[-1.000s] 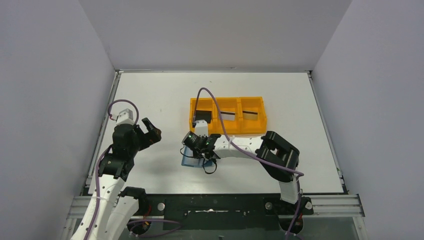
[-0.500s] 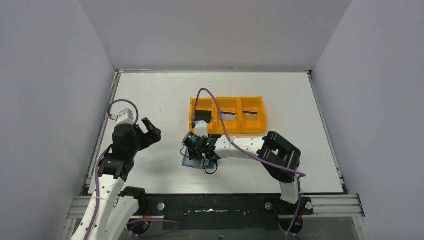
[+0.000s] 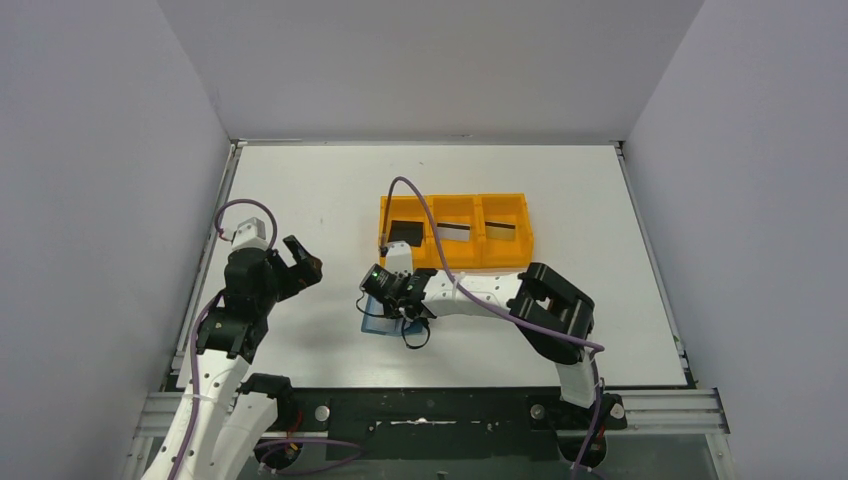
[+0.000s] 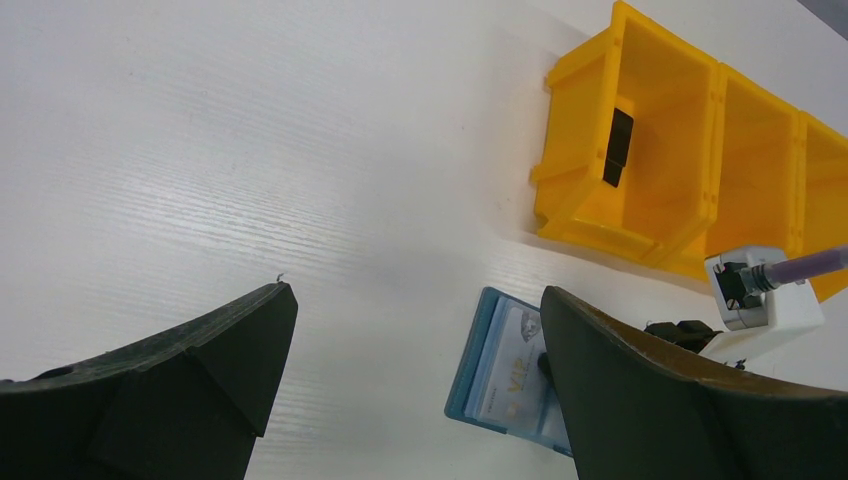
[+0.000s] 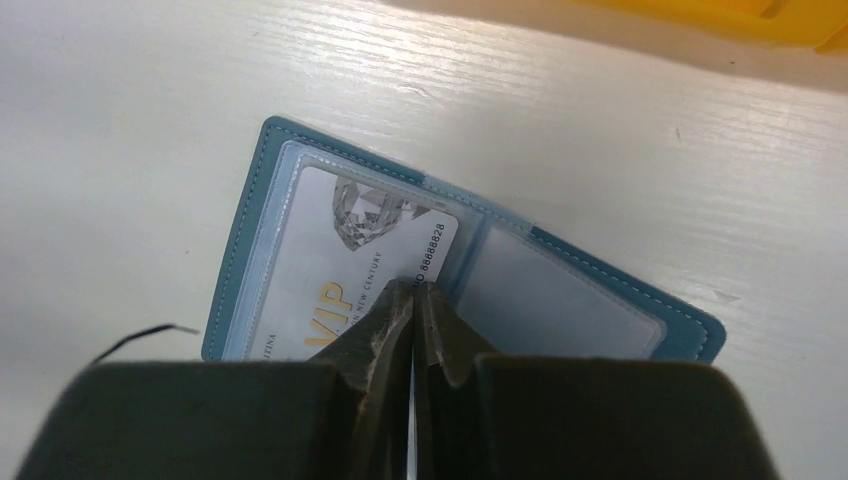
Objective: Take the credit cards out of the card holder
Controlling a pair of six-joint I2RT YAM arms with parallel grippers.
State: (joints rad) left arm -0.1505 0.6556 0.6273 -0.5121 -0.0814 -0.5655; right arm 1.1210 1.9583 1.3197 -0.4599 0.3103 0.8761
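White table point(image 3: 300, 180) boxed in by plain grey walls, overhead view. Orange three-compartment tray point(image 3: 452, 197) sits just above frame centre: black card point(image 3: 405, 232) in its left compartment, a silver-grey card with a dark stripe point(image 3: 458, 233) in the middle one, another like it point(image 3: 503, 230) in the right one. Card holder point(image 5: 560, 295) lies open flat on the table just below the tray's left end, teal border, clear pockets up. Left pocket has a silver card point(image 5: 340, 260) with gold "VIP" and a diamond print; right pocket looks empty. Right gripper point(image 5: 412, 290) is down on the holder with its fingers pressed fully together, tips meeting at the silver card's right edge near the fold. Can't tell whether they pinch the card or only touch it. Left gripper point(image 3: 300, 262) is at the left of the overhead frame, well apart from the holder, above bare table, fingers spread wide and holding nothing. Its wrist view shows the holder point(image 4: 490, 370) low in frame and the tray point(image 4: 585, 200) upper right.
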